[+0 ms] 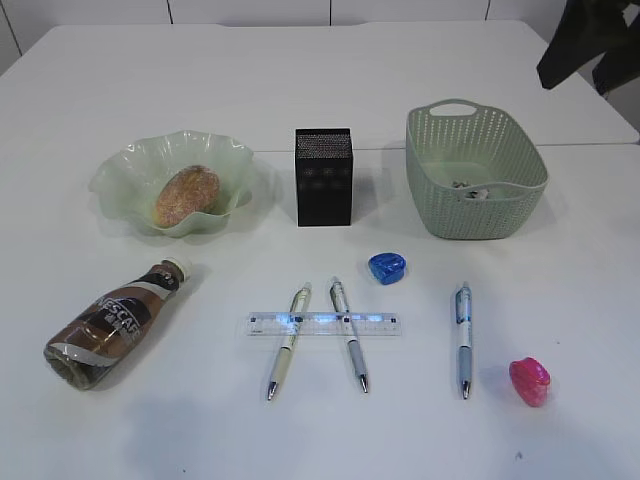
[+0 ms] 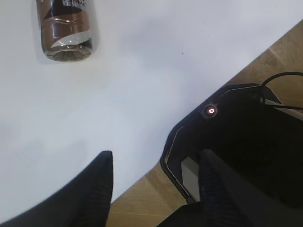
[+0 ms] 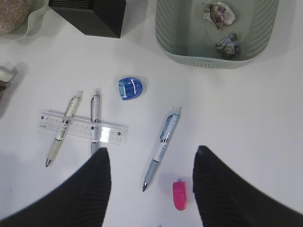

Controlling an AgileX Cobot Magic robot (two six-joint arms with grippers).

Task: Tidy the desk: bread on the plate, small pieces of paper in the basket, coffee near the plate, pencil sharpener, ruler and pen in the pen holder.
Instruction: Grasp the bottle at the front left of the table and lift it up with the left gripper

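both hands are empty: your right hand point(image 3: 151, 189) hangs with its fingers parted wide above the pens, and your left hand point(image 2: 154, 189) stands equally parted over the near table point(image 1: 320, 80) edge, close to the base of the coffee point(image 1: 112, 325). the bread point(image 1: 186, 195) already lies in the plate point(image 1: 120, 175) and crumpled paper point(image 3: 219, 13) sits in the basket point(image 1: 470, 180). the coffee lies on its side, near the plate; expect it to be heavy, smooth and prone to rolling, so grip it across the middle of the body. the ruler point(image 1: 322, 323) lies flat across two pens point(image 1: 287, 342), with a third pen point(image 1: 463, 338) apart on the right. the ruler is thin, stiff and slippery; take it at an end raised by the pens beneath. the pens are light and rigid; pinch each at mid-barrel. the blue sharpener point(image 1: 387, 267) and pink sharpener point(image 1: 529, 381) are small, hard and rounded; close squarely on the flat sides. the pen holder point(image 1: 323, 176) stands upright between plate and basket; light mesh, so it may tip if struck.
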